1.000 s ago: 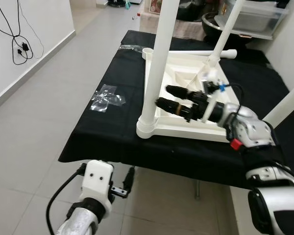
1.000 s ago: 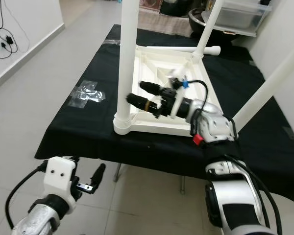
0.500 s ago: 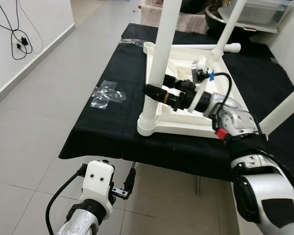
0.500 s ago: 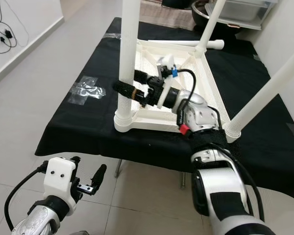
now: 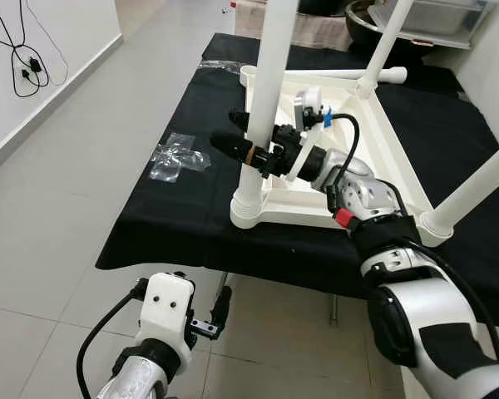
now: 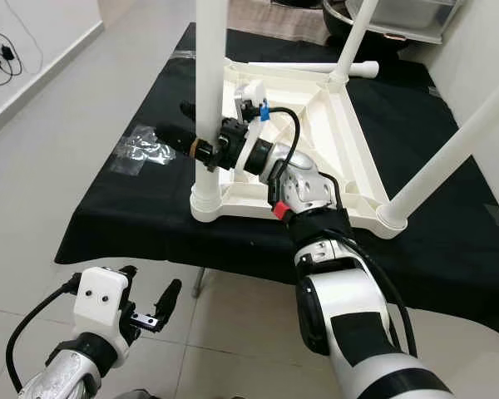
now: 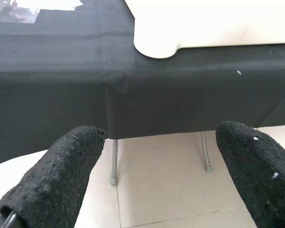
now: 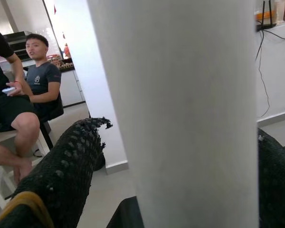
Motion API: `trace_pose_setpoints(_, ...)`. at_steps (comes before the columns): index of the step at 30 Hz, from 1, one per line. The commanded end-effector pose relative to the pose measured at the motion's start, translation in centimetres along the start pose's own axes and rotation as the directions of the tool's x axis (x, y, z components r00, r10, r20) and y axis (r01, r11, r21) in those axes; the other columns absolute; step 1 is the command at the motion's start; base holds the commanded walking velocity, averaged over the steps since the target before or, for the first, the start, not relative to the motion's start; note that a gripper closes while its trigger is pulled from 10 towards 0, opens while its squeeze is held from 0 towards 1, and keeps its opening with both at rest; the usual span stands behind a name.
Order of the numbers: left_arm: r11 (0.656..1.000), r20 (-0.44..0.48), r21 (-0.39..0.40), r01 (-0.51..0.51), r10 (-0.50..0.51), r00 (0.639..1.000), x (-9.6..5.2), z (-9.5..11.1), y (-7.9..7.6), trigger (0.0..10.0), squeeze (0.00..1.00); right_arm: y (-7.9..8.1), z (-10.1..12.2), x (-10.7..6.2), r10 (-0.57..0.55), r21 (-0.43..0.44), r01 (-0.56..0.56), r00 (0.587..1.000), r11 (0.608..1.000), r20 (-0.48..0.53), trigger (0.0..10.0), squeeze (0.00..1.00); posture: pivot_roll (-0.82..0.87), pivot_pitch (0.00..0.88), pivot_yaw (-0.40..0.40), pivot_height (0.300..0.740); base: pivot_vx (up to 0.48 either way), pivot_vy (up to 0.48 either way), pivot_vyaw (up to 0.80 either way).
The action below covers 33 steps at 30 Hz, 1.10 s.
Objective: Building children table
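Nearest the camera, the left gripper (image 5: 219,309) hangs low over the tiled floor (image 5: 58,208), just short of the near edge of the black-draped work table (image 5: 191,224). Its two fingers (image 7: 52,175) are spread wide apart with nothing between them; past them the wrist view shows the cloth's front drop and thin metal table legs (image 7: 114,161).

On the cloth rests the white children's table (image 5: 349,179), turned upside down, its ribbed underside facing up. White tubular legs rise from its corners: the near-left leg (image 5: 262,91) stands upright in its round socket (image 5: 248,208), another leans at the near-right corner (image 5: 474,187), and a third rises at the far side (image 5: 382,46).

The right gripper (image 5: 245,141) reaches across the underside to the near-left leg. Its fingers (image 8: 71,161) lie one on each side of the leg, straddling it; whether they press on it cannot be told.

A crumpled clear plastic wrapper (image 5: 177,158) lies on the cloth's left edge. A black cable (image 5: 25,50) hangs on the left wall. Beyond the leg, the right wrist view shows seated people (image 8: 35,90).
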<state>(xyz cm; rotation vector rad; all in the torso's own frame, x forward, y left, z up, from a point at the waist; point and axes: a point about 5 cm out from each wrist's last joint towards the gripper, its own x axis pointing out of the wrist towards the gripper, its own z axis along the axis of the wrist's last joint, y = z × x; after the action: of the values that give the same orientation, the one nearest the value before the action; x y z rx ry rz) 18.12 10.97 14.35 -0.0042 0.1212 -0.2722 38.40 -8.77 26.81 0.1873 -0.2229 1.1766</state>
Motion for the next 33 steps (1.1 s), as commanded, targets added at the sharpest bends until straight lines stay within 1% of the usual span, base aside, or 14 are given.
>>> trace_pose_setpoints(1, 1.000, -0.021, -0.011, 0.004, -0.004, 1.000, -0.2, -0.2, -0.3, 10.0, 0.00, 0.0, 0.1, 0.2, -0.002, -0.011, 0.003, 1.000, 1.000, 0.008, 10.0, 0.00, 0.16, 0.164, -0.160, 0.740, 0.000, 0.000, 0.00)
trace_pose_setpoints(2, 1.000, -0.022, -0.011, 0.006, -0.006, 1.000, -0.2, -0.3, -0.3, 10.0, 0.00, 0.0, 0.3, 0.6, -0.015, -0.015, 0.015, 1.000, 1.000, 0.019, 0.0, 0.00, 0.16, 0.161, -0.160, 0.740, 0.000, 0.000, 0.00)
trace_pose_setpoints(12, 1.000, -0.032, -0.014, 0.013, -0.013, 0.999, -0.3, -0.6, -0.5, 10.0, 0.00, 0.0, -0.8, 0.6, -0.064, -0.026, 0.064, 0.998, 0.998, 0.006, 0.0, 0.00, 0.16, 0.135, -0.158, 0.740, 0.000, 0.000, 0.00)
trace_pose_setpoints(17, 1.000, -0.035, -0.016, 0.020, -0.021, 0.999, -0.2, -0.7, -0.5, 10.0, 0.00, -0.6, -2.1, -0.5, -0.292, -0.040, 0.292, 0.956, 0.956, 0.010, 0.0, 0.00, 0.15, 0.133, -0.156, 0.740, 0.000, 0.000, 0.00)
trace_pose_setpoints(19, 1.000, -0.035, -0.016, 0.020, -0.021, 0.999, -0.2, -0.7, -0.5, 10.0, 0.00, -0.6, -2.1, -0.5, -0.292, -0.040, 0.292, 0.956, 0.956, 0.010, 0.0, 0.00, 0.15, 0.133, -0.156, 0.740, 0.000, 0.000, 0.00)
trace_pose_setpoints(21, 1.000, -0.036, -0.017, 0.023, -0.024, 0.999, -0.1, -0.7, -0.5, 10.0, 0.00, -0.4, -2.7, -1.5, -0.449, -0.081, 0.449, 0.893, 0.890, 0.013, 0.0, 0.00, 0.14, 0.138, -0.150, 0.740, 0.000, 0.000, 0.00)
trace_pose_setpoints(25, 1.000, -0.036, -0.017, 0.023, -0.024, 0.999, -0.1, -0.7, -0.5, 10.0, 0.00, -0.4, -2.7, -1.5, -0.449, -0.081, 0.449, 0.893, 0.890, 0.013, 0.0, 0.00, 0.14, 0.138, -0.150, 0.740, 0.000, 0.000, 0.00)
trace_pose_setpoints(26, 0.999, -0.037, -0.016, 0.028, -0.029, 0.999, 0.1, -0.8, -0.3, 10.0, 0.00, 0.0, -3.3, -3.2, -0.701, -0.118, 0.700, 0.712, 0.704, 0.036, 0.0, 0.00, 0.13, 0.139, -0.143, 0.740, 0.000, 0.000, 0.00)
trace_pose_setpoints(27, 0.999, -0.037, -0.016, 0.030, -0.030, 0.999, 0.1, -0.8, -0.3, 10.0, 0.00, 0.2, -3.3, -3.8, -0.776, -0.126, 0.774, 0.630, 0.621, 0.046, 0.0, 0.00, 0.13, 0.139, -0.143, 0.740, 0.000, 0.000, 0.00)
trace_pose_setpoints(28, 0.999, -0.037, -0.016, 0.030, -0.030, 0.999, 0.1, -0.8, -0.3, 10.0, 0.00, 0.2, -3.3, -3.8, -0.776, -0.126, 0.774, 0.630, 0.621, 0.046, 0.0, 0.00, 0.13, 0.139, -0.143, 0.740, 0.000, 0.000, 0.00)
trace_pose_setpoints(29, 0.999, -0.038, -0.015, 0.031, -0.031, 0.999, 0.2, -0.8, -0.2, 10.0, 0.00, 0.3, -3.4, -4.5, -0.843, -0.149, 0.839, 0.535, 0.523, 0.052, 0.0, 0.00, 0.13, 0.138, -0.144, 0.740, 0.000, 0.000, 0.00)
trace_pose_setpoints(30, 0.999, -0.038, -0.015, 0.031, -0.031, 0.999, 0.2, -0.8, -0.2, 10.0, 0.00, 0.5, -3.5, -4.8, -0.875, -0.164, 0.869, 0.481, 0.467, 0.056, 0.0, 0.00, 0.13, 0.138, -0.144, 0.740, 0.000, 0.000, 0.00)
trace_pose_setpoints(31, 0.999, -0.038, -0.015, 0.031, -0.031, 0.999, 0.2, -0.8, -0.2, 10.0, 0.00, 0.5, -3.5, -4.8, -0.875, -0.164, 0.869, 0.481, 0.467, 0.056, 0.0, 0.00, 0.13, 0.138, -0.144, 0.740, 0.000, 0.000, 0.00)
trace_pose_setpoints(33, 0.999, -0.038, -0.015, 0.029, -0.030, 0.999, 0.2, -0.8, -0.2, 10.0, 0.00, 1.3, -3.6, -5.2, -0.950, -0.191, 0.938, 0.306, 0.288, 0.069, 0.0, 0.00, 0.13, 0.138, -0.142, 0.740, 0.000, 0.000, 0.00)
